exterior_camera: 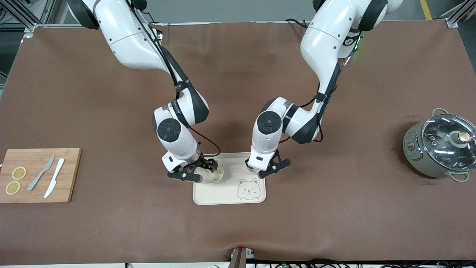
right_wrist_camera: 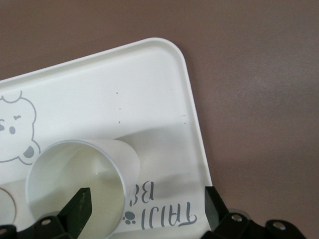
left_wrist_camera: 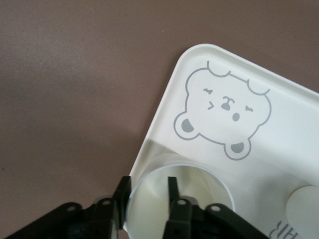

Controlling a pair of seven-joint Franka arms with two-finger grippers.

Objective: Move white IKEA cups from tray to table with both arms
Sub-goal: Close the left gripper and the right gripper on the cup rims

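On the tray [exterior_camera: 223, 197]: 2 cups are standing.
Left gripper [left_wrist_camera: 147, 199]: is closing on 1 cup's [left_wrist_camera: 199, 199] wall.
Right gripper [right_wrist_camera: 144, 209]: is gaping wide around the other cup [right_wrist_camera: 79, 184].

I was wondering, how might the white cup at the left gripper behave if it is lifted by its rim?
The white cup looks thin-walled and empty, so probably light. The left gripper is closing on only one side of the rim, one finger inside, so it may tilt or swing. Its smooth, tapered wall looks slippery; set back on the bear tray, the narrow base could tip.
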